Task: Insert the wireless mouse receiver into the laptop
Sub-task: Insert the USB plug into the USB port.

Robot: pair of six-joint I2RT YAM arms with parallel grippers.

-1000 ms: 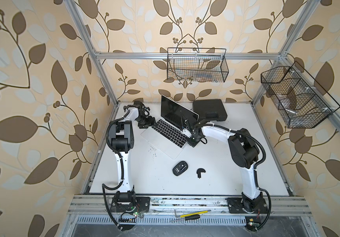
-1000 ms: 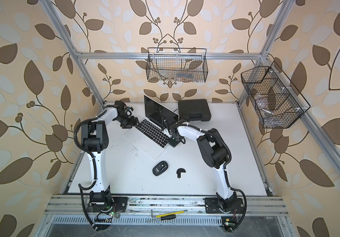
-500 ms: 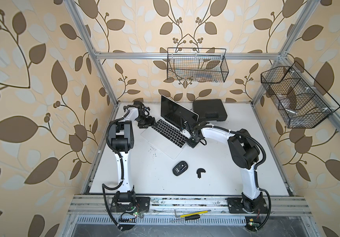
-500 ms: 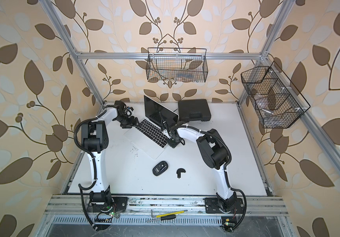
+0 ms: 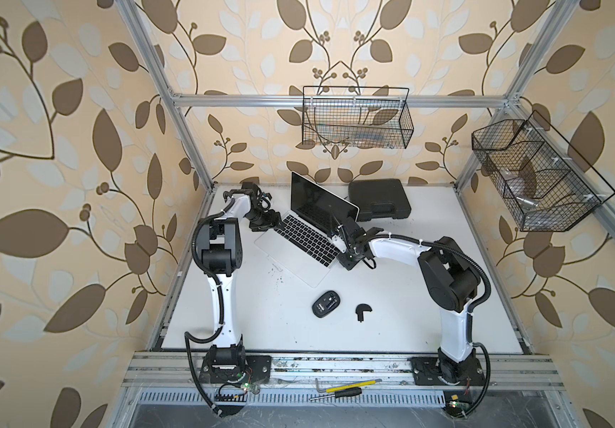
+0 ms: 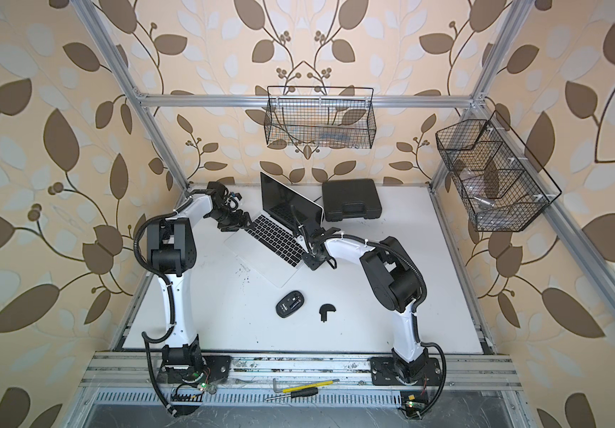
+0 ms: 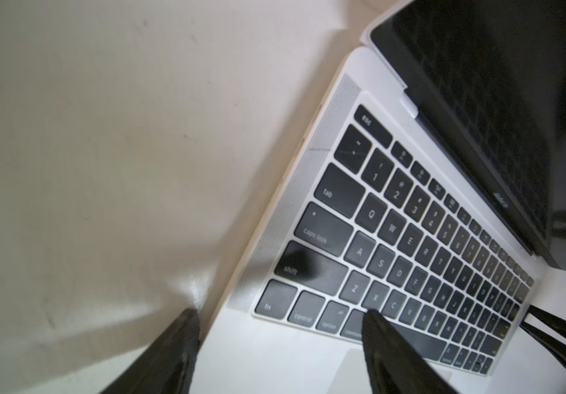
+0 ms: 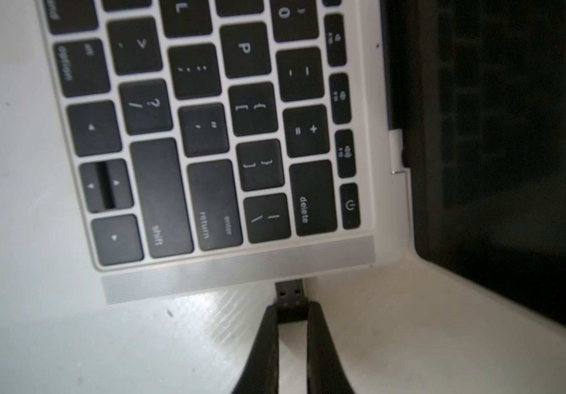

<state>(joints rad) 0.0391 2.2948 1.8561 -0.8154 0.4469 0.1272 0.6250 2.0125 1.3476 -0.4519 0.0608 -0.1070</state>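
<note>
Meeting the laptop's (image 8: 240, 273) side edge metal end first, near the middle of the frame in both top views, the wireless mouse receiver (image 8: 289, 294) could jam, twist or shove the laptop if pushed tilted or off-port. Its black cap sits pinched between the right gripper's (image 8: 292, 312) narrowly set jaws, plug projecting beyond them. The left gripper (image 7: 280, 317) stands wide, astride the laptop's opposite edge.

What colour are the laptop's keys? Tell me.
The keys are black with pale lettering; clearest in the right wrist view.

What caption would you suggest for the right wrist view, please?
Right gripper holds the wireless mouse receiver at the edge of the laptop.
</note>
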